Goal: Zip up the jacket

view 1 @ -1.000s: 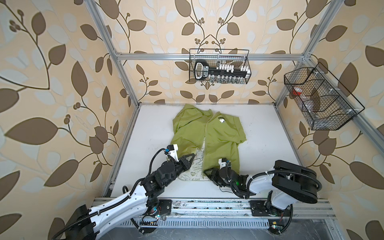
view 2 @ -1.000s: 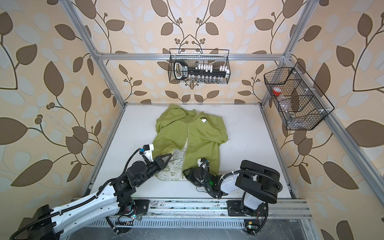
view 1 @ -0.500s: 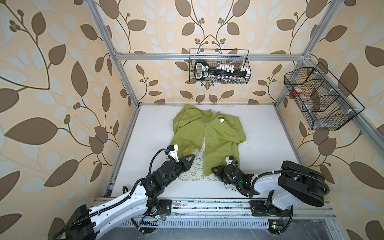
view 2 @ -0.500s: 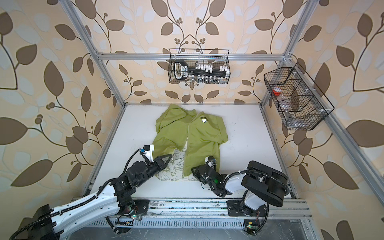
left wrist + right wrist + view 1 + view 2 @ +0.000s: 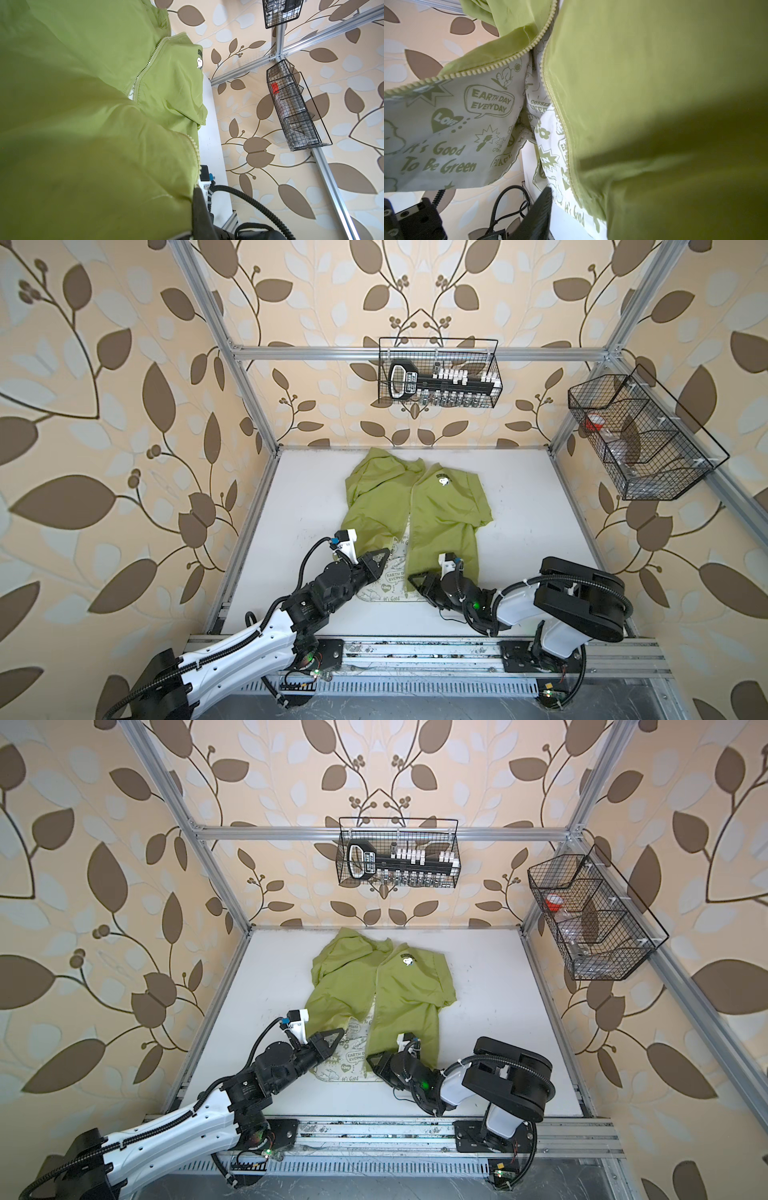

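Observation:
The lime-green jacket (image 5: 444,514) (image 5: 411,990) lies unzipped on the white table (image 5: 540,531), collar toward the back wall. Its left panel is folded back near the hem, showing printed white lining (image 5: 390,585) (image 5: 446,124). My left gripper (image 5: 380,558) (image 5: 338,1036) is shut on that left panel's edge; green fabric (image 5: 83,124) fills the left half of the left wrist view. My right gripper (image 5: 415,580) (image 5: 374,1058) sits at the right panel's bottom corner. One black finger (image 5: 539,214) stands apart from the toothed zipper edge (image 5: 558,116); the other finger is hidden under fabric.
A wire basket (image 5: 438,373) with tools hangs on the back wall and another basket (image 5: 636,439) on the right wall. Aluminium frame posts bound the table, and a metal rail (image 5: 415,651) runs along the front edge.
My right gripper pulled away to the right, then came back left to the right panel's bottom corner. The left gripper has held still with the left panel.

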`<state>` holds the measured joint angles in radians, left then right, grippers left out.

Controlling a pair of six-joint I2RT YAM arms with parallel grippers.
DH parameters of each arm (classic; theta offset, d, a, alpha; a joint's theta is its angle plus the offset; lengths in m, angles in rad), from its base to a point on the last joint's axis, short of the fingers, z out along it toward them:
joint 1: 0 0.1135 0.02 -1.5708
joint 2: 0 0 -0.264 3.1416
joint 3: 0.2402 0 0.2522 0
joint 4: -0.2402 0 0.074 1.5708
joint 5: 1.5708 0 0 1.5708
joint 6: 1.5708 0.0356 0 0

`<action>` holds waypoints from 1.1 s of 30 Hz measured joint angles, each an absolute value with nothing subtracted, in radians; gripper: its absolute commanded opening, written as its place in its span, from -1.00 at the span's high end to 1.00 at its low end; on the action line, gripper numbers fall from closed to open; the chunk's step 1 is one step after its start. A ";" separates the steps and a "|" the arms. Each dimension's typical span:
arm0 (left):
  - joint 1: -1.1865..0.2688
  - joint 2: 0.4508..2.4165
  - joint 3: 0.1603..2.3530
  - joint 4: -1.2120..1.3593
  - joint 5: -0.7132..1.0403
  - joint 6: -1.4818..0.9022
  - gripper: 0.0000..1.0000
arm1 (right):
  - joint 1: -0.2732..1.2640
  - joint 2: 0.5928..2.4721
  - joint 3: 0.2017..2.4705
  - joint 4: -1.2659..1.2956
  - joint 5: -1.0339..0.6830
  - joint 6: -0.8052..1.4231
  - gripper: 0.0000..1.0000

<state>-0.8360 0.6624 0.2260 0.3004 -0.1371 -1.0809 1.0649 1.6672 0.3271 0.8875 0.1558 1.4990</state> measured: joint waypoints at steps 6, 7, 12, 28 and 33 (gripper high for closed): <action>-0.836 0.653 0.226 0.294 -0.138 -1.081 1.00 | 1.066 1.718 0.364 0.923 0.149 1.499 0.19; -0.836 0.645 0.226 0.290 -0.138 -1.081 1.00 | 1.066 1.720 0.366 0.929 0.149 1.498 0.22; -0.836 0.620 0.226 0.275 -0.138 -1.081 1.00 | 1.067 1.720 0.367 0.946 0.149 1.485 0.36; -0.836 0.626 0.224 0.273 -0.138 -1.092 1.00 | 1.076 1.559 0.306 0.900 0.178 1.459 0.75; -0.836 0.631 0.224 0.274 -0.138 -1.099 1.00 | 1.079 1.408 0.295 0.740 0.202 1.427 0.90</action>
